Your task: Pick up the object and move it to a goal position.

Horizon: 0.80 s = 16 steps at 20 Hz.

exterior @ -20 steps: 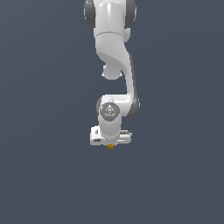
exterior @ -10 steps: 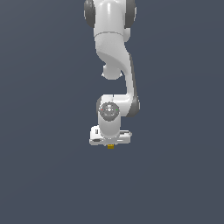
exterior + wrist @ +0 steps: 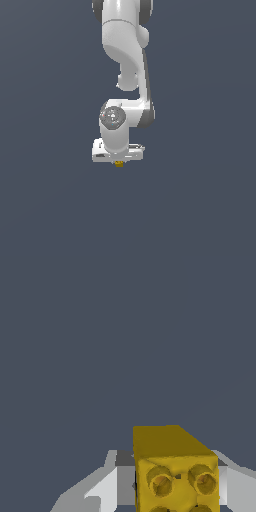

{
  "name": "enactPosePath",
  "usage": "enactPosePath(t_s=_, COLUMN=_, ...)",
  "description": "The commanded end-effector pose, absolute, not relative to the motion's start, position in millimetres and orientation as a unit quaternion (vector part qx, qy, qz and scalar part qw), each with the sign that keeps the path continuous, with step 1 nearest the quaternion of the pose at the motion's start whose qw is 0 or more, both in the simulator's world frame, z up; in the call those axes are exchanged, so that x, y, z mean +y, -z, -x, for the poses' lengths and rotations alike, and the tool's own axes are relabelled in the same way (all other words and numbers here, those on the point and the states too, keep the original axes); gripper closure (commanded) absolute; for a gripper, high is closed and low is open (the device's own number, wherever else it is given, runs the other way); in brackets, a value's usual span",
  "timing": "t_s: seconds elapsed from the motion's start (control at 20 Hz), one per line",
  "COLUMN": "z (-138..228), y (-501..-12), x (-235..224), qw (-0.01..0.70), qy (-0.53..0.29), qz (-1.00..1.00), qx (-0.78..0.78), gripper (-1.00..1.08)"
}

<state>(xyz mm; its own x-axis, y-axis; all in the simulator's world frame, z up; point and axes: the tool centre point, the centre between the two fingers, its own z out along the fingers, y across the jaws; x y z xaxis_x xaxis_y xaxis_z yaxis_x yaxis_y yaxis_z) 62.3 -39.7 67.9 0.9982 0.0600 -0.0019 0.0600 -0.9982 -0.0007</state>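
Observation:
The object is a small yellow-orange block with round studs on its face (image 3: 175, 476). In the wrist view it sits between the two white fingers (image 3: 107, 486) of my gripper (image 3: 172, 491), which is shut on it. In the exterior view the gripper (image 3: 118, 159) points down at the end of the white arm. Only a sliver of the block (image 3: 119, 163) shows below the hand. The block is held up in the air. No goal marker shows in either view.
Only a plain dark grey-blue background shows around the white arm (image 3: 122, 60) in both views. No other objects, edges or containers are in sight.
The arm, with the block in the gripper, has shifted a little towards the exterior view's left and slightly upward. The grip has not changed.

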Motion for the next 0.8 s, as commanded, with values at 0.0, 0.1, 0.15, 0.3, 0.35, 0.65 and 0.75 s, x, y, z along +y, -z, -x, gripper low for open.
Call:
enactPosePath(t_s=0.0, z=-64.4, y=-89.4, x=-54.3, qw=0.0, qy=0.0, qz=1.0, qx=-0.03, gripper=1.08)
enactPosePath(t_s=0.1, z=-66.1, y=-108.2, x=-67.0, qw=0.0, qy=0.0, qz=1.0, qx=-0.03, gripper=1.08)
enactPosePath(t_s=0.15, z=-67.1, y=-117.8, x=-73.5, qw=0.0, qy=0.0, qz=1.0, qx=-0.03, gripper=1.08)
enactPosePath(t_s=0.3, z=-70.1, y=-146.7, x=-92.9, qw=0.0, qy=0.0, qz=1.0, qx=-0.03, gripper=1.08)
enactPosePath(t_s=0.35, z=-71.1, y=-156.3, x=-99.4, qw=0.0, qy=0.0, qz=1.0, qx=-0.03, gripper=1.08)
enactPosePath(t_s=0.65, z=-77.7, y=-205.9, x=-133.1, qw=0.0, qy=0.0, qz=1.0, qx=-0.03, gripper=1.08)
enactPosePath(t_s=0.75, z=-79.5, y=-217.4, x=-141.0, qw=0.0, qy=0.0, qz=1.0, qx=-0.03, gripper=1.08)
